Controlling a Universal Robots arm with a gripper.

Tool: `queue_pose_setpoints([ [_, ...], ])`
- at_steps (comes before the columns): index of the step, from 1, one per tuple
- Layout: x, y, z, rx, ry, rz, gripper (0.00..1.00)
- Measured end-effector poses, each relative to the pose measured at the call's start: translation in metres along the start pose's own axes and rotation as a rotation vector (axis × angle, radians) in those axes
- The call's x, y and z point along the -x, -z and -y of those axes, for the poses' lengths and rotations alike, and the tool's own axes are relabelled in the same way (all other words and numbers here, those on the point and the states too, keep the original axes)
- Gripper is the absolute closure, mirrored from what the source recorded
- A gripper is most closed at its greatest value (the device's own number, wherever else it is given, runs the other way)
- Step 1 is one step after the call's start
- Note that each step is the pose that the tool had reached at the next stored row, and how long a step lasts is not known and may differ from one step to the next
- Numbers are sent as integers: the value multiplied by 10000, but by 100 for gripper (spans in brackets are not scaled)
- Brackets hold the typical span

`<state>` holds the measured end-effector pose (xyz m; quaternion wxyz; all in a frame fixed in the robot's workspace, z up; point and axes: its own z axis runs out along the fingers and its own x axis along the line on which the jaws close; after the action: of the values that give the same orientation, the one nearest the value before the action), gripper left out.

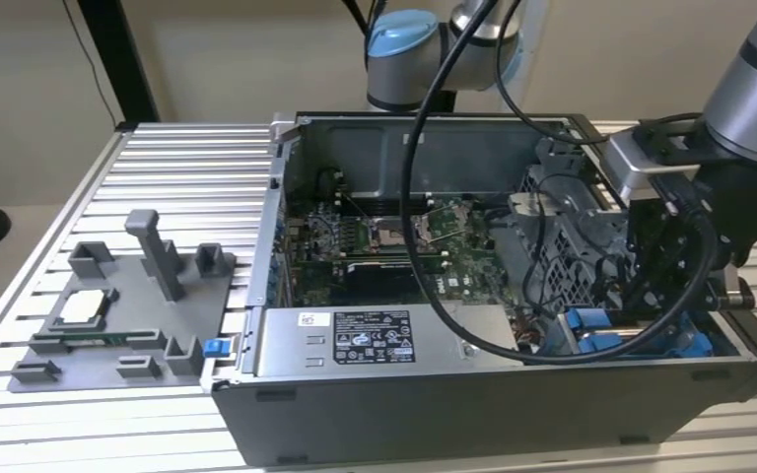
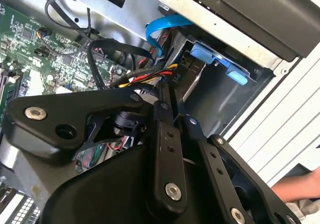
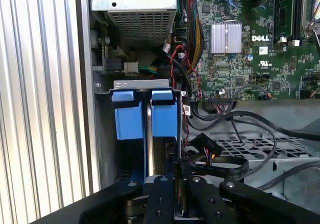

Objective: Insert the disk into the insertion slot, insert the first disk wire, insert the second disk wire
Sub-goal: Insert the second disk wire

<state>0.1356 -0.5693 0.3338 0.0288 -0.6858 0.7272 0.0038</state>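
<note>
The disk sits in the insertion slot at the case's front corner, on the exterior view's right, and its bright blue frame (image 1: 591, 332) (image 2: 216, 58) (image 3: 146, 118) shows in both wrist views. My gripper (image 2: 171, 98) (image 3: 180, 170) reaches down into the case right beside it. Its fingers (image 2: 163, 134) stand close together, shut on a black plug (image 2: 173, 77) with yellow, red and black wires. The plug is right at the disk's end; I cannot tell whether it is seated. A flat blue cable (image 2: 161, 28) curves above the disk.
The open grey computer case (image 1: 484, 394) lies on a slatted metal table (image 1: 181, 177). Inside are the green motherboard (image 1: 378, 241) and a labelled power-supply box (image 1: 366, 340). Black cables (image 3: 240, 121) loop nearby. A grey fixture tray (image 1: 115, 315) stands at the exterior view's left. A person's hand (image 2: 295, 189) rests outside the case.
</note>
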Motion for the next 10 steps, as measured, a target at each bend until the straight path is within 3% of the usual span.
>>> queue_pose_setpoints([
  [10, 5, 119, 5, -2, 1, -20, 0],
])
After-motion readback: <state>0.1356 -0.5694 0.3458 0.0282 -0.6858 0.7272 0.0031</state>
